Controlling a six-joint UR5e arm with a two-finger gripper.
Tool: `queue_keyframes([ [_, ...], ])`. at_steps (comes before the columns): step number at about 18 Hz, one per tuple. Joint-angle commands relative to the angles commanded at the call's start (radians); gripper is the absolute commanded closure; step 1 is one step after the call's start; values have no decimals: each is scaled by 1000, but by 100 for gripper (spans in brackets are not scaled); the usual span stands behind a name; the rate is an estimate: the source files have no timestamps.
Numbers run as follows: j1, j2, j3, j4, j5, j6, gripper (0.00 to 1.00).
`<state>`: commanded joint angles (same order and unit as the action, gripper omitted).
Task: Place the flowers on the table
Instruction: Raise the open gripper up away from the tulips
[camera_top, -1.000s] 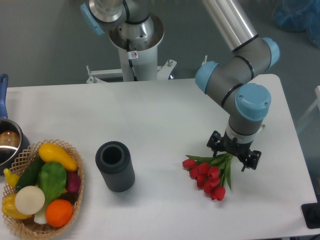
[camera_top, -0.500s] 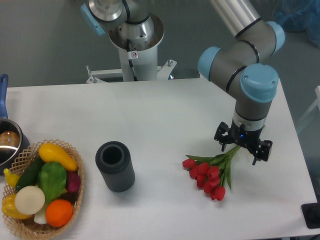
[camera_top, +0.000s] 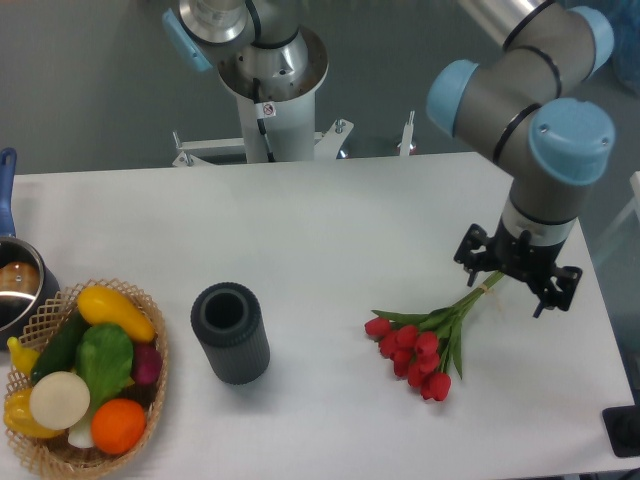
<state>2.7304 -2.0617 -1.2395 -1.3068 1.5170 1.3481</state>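
The flowers (camera_top: 417, 346), a bunch of red tulips with green stems, lie flat on the white table (camera_top: 320, 230) at the right front. The blooms point to the lower left and the stem ends to the upper right. My gripper (camera_top: 516, 279) hangs over the stem ends, with its jaws spread wide. The stem tips reach just under it. It holds nothing.
A dark grey cylinder vase (camera_top: 231, 332) stands left of the flowers. A wicker basket (camera_top: 150, 352) of vegetables sits at the front left, with a pot (camera_top: 17, 286) behind it. The arm's base (camera_top: 270, 90) stands behind the table. A black object (camera_top: 625, 430) is at the front right edge.
My gripper has moved up and to the right along the stems, away from the blooms. The flowers have stayed in place on the table.
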Motion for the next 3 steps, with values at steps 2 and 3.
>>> queue_keyframes([
  [2, 8, -5, 8, 1, 5, 22, 0],
  [3, 11, -9, 11, 3, 5, 22, 0],
])
